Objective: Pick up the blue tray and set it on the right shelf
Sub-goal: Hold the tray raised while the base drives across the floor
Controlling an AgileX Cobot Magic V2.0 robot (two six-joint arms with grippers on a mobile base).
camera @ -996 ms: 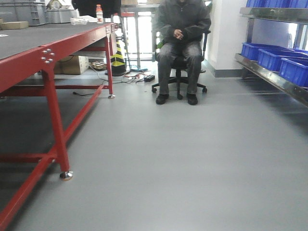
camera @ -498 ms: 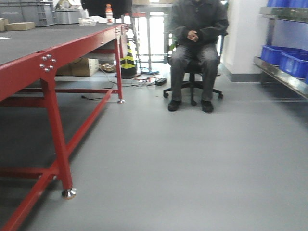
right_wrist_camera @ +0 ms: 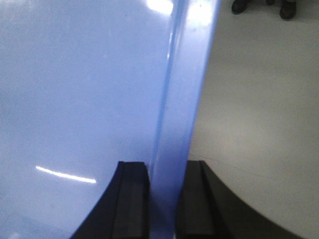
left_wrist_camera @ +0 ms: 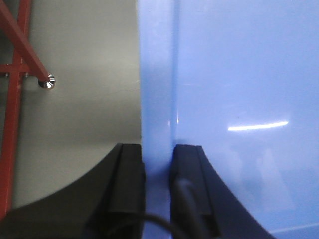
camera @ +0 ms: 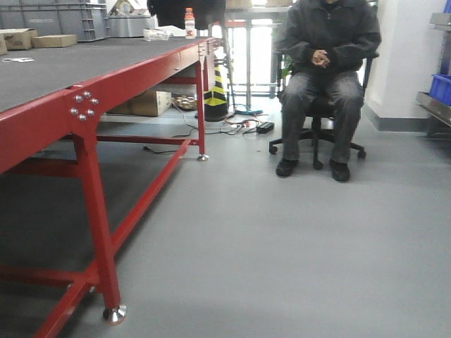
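Note:
The light-blue glossy tray [left_wrist_camera: 239, 89] fills the right of the left wrist view, above grey floor. My left gripper [left_wrist_camera: 158, 152] is shut on its left rim, one black finger on each side. In the right wrist view the tray [right_wrist_camera: 75, 89] fills the left, and my right gripper [right_wrist_camera: 166, 169] is shut on its right rim. The front view shows neither the tray nor the grippers. Only a sliver of the steel right shelf [camera: 435, 105] shows at the far right edge, with a dark-blue bin [camera: 443, 87] on it.
A red-framed table with a black mat [camera: 106, 91] runs along the left; its near leg [camera: 99, 225] and foot [left_wrist_camera: 48, 82] are close. A person sits on an office chair [camera: 320, 84] ahead. A striped cone [camera: 215, 88] and cables [camera: 239, 127] lie beyond the table.
The front view has swung left: table, cone and seated person slid right in the frame, and the steel shelf with its bins has almost left the right edge.

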